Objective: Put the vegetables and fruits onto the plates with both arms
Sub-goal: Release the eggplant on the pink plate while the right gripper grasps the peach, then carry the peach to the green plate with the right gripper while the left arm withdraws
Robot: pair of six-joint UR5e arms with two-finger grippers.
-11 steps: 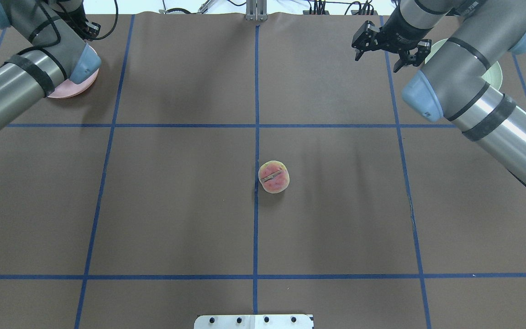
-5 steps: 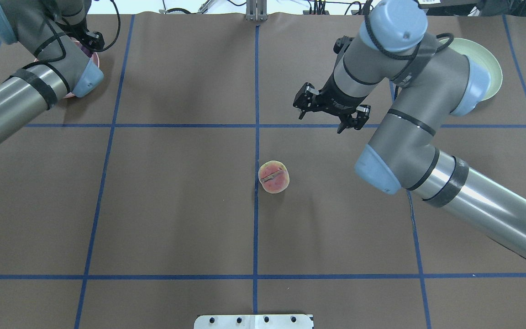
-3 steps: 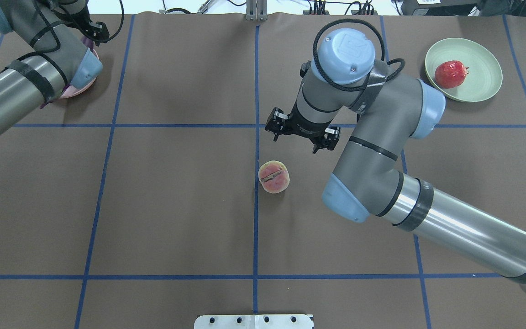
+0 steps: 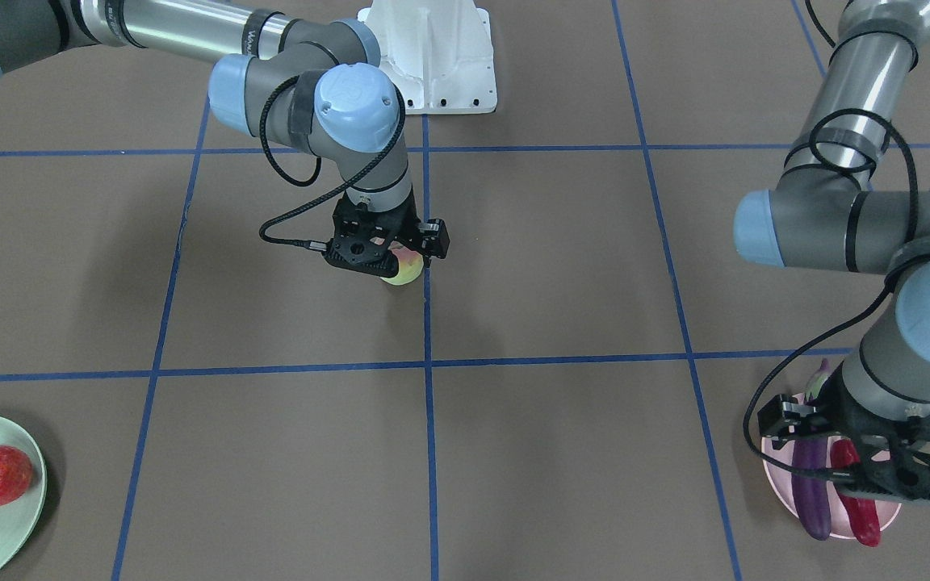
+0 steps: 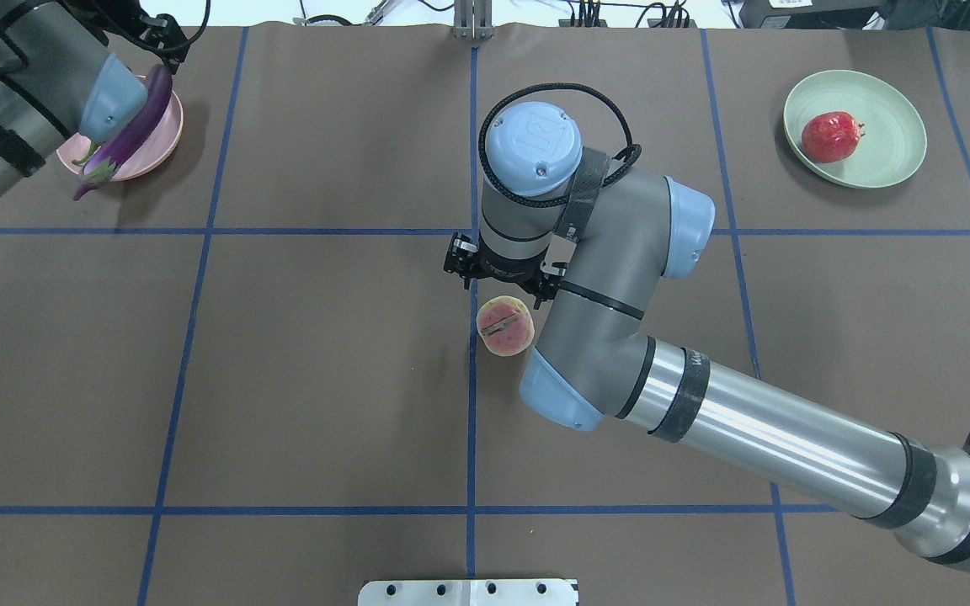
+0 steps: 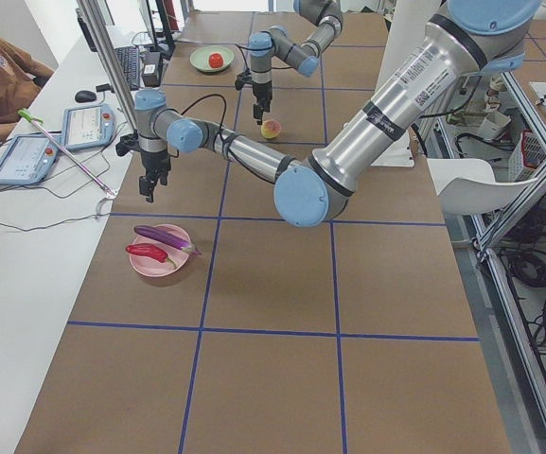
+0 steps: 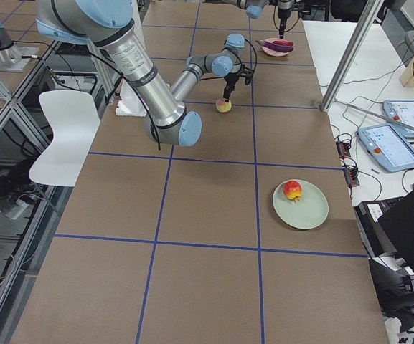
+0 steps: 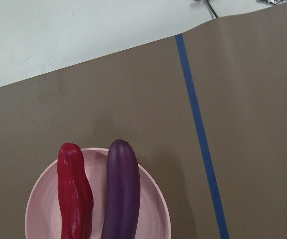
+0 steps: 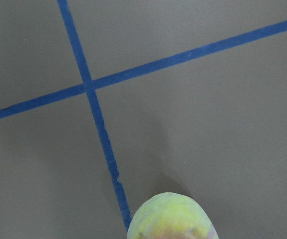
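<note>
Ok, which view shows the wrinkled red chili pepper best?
Left wrist: the wrinkled red chili pepper lies unobstructed, close up. Front-facing, the left gripper partly covers it; side views show it small; overhead hides it.

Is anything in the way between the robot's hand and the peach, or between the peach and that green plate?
Nothing visible. The right hand hangs open over the peach with nothing between them. Only blue tape lines cross the table between the peach and the green plate. The pomegranate leaves room on it.
</note>
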